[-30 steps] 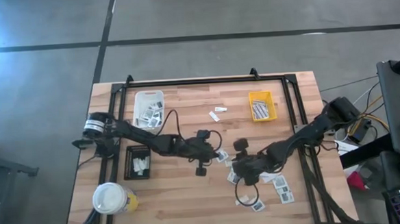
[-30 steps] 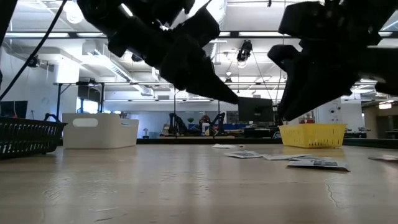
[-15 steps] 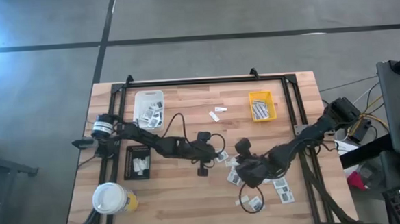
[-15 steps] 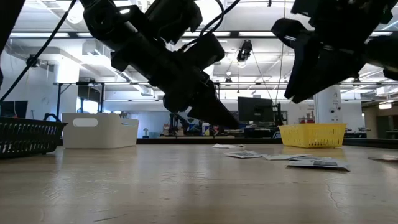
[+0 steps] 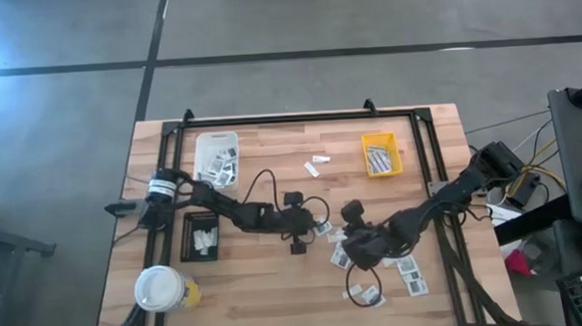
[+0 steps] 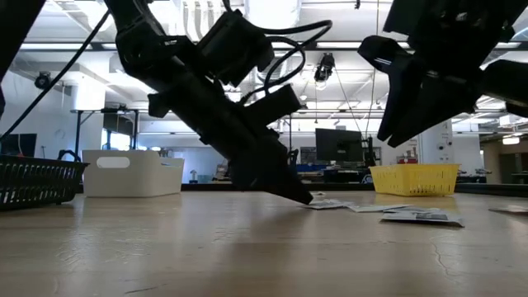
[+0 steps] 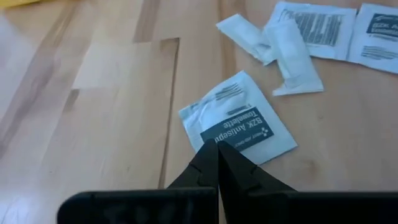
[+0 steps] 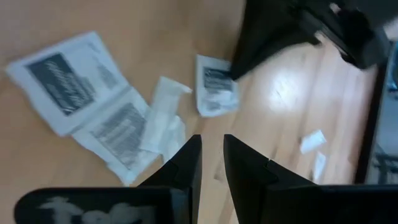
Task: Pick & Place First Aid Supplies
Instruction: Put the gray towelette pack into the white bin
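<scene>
Now left gripper (image 7: 217, 149), jaws clenched, tip pressed on an antiseptic packet (image 7: 239, 121) lying mid-table (image 5: 277, 283). Right gripper (image 8: 211, 146), jaws slightly parted and holding nothing, hovers over scattered packets (image 8: 93, 106) nearby.

Wood, paper, plastic, matt black pincer.
Table (image 7: 93, 93): pale wood planks, smooth, faint sheen, visible grain. Packet (image 7: 238, 121): white paper-like wrapper, slightly creased, dark printed patch, low gloss. Left pincer (image 7: 217, 163) fingers: matt black, plastic-looking. Yellow tray (image 5: 380, 154) and white tray (image 5: 217, 157): smooth plastic. Table frame (image 5: 289, 117): black metal.
</scene>
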Controlling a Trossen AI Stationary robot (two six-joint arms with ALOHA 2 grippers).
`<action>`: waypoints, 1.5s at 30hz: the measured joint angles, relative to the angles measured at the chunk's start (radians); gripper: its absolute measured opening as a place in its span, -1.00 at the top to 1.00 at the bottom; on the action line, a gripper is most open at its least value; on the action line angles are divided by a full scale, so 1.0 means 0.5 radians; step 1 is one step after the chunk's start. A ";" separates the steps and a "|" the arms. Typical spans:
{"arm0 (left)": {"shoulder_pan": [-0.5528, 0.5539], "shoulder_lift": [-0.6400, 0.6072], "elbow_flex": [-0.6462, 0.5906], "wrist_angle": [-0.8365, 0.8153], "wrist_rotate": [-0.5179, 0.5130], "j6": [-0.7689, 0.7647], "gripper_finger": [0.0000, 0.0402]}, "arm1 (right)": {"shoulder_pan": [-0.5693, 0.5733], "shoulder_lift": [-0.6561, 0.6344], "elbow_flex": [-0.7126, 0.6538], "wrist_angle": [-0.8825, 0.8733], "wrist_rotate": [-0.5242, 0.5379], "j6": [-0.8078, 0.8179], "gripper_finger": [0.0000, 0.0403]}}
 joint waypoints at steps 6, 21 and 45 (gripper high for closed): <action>-0.005 -0.005 -0.011 -0.015 0.000 -0.131 1.00 | -0.007 0.011 -0.050 0.166 -0.058 -0.196 0.69; -0.002 0.006 -0.025 -0.083 -0.016 -0.402 1.00 | -0.020 0.343 -0.058 0.330 0.164 -0.555 0.40; 0.000 0.029 -0.046 0.003 0.043 -0.590 1.00 | -0.162 0.481 -0.056 0.588 0.213 -0.654 0.43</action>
